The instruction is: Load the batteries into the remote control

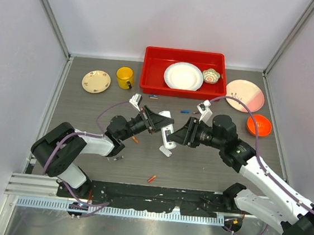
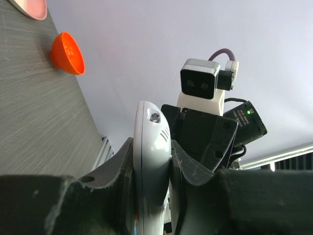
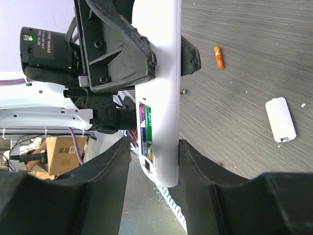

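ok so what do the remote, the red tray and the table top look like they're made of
remote control: white plastic, smooth and glossy; light glints off its rounded shell.
red tray: probably moulded plastic, slightly shiny; even colour and a rounded rim.
table top: matte grey with streaky wood grain; likely laminate, though the look leaves that open.

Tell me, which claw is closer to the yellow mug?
Left. The left gripper, clamping the remote control, sits a little to the right of the yellow mug, toward the arms. The right gripper is farther right, beyond the remote.
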Controlling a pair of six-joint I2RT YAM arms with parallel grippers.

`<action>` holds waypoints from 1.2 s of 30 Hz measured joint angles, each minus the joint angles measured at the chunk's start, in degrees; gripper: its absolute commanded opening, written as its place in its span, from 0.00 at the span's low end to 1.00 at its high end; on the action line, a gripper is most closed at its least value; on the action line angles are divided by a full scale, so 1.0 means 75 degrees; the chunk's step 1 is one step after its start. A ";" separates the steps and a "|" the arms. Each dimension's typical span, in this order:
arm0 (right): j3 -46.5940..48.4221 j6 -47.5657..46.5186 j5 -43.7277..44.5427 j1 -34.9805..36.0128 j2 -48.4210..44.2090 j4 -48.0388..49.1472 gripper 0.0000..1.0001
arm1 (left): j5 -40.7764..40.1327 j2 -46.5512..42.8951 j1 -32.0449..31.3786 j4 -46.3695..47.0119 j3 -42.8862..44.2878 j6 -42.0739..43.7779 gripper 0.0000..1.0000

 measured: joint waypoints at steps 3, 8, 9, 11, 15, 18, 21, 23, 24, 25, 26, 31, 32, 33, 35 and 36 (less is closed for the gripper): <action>0.0064 -0.0163 0.0017 0.0000 0.0055 -0.0189 0.45 | 0.0079 0.0041 -0.0003 -0.0003 0.0000 -0.0017 0.00; 0.0070 -0.0309 0.0067 0.0000 0.0114 -0.0385 0.42 | 0.0160 0.0055 0.0000 -0.0015 0.0006 -0.0009 0.00; 0.0073 -0.0326 0.0073 0.0000 0.0114 -0.0393 0.41 | 0.0169 0.0061 0.0000 -0.0020 0.0006 -0.0012 0.00; 0.0082 -0.0361 0.0090 0.0000 0.0114 -0.0399 0.39 | 0.0169 0.0073 0.0000 -0.0029 0.0006 -0.0012 0.00; 0.0090 -0.0417 0.0140 0.0000 0.0114 -0.0423 0.32 | 0.0169 0.0076 0.0000 -0.0052 0.0006 -0.0003 0.00; 0.0099 -0.0443 0.0166 0.0000 0.0114 -0.0458 0.30 | 0.0178 0.0082 0.0000 -0.0055 0.0006 -0.0012 0.00; 0.0099 -0.0446 0.0169 0.0000 0.0114 -0.0460 0.35 | 0.0201 0.0082 0.0000 -0.0058 0.0006 -0.0012 0.00; 0.0099 -0.0446 0.0166 0.0000 0.0114 -0.0460 0.50 | 0.0204 0.0082 0.0000 -0.0058 0.0006 -0.0009 0.00; 0.0099 -0.0437 0.0169 0.0000 0.0114 -0.0460 0.54 | 0.0207 0.0082 0.0000 -0.0058 0.0006 -0.0003 0.00; 0.0099 -0.0446 0.0198 0.0000 0.0114 -0.0475 0.61 | 0.0210 0.0082 0.0000 -0.0055 0.0006 -0.0006 0.00; 0.0099 -0.0425 0.0227 0.0000 0.0114 -0.0516 0.63 | 0.0213 0.0082 0.0000 -0.0044 0.0006 -0.0006 0.00; 0.0166 -0.0370 0.0379 0.0000 0.0105 -0.0577 0.70 | 0.0219 0.0082 0.0000 -0.0041 0.0006 0.0035 0.00; 0.0230 -0.0373 0.0411 0.0000 0.0096 -0.0621 0.70 | 0.0219 0.0082 0.0000 -0.0041 0.0006 0.0044 0.00; 0.0338 -0.0385 0.0472 0.0000 0.0076 -0.0705 0.70 | 0.0216 0.0082 0.0006 -0.0041 0.0006 0.0050 0.00; 0.0650 -0.0463 0.0624 -0.0006 -0.0015 -0.0938 0.71 | 0.0221 0.0082 0.0047 -0.0041 0.0006 0.0052 0.00; 0.0819 -0.0519 0.0749 -0.0012 -0.0079 -0.1032 0.71 | 0.0224 0.0082 0.0073 -0.0041 0.0006 0.0052 0.00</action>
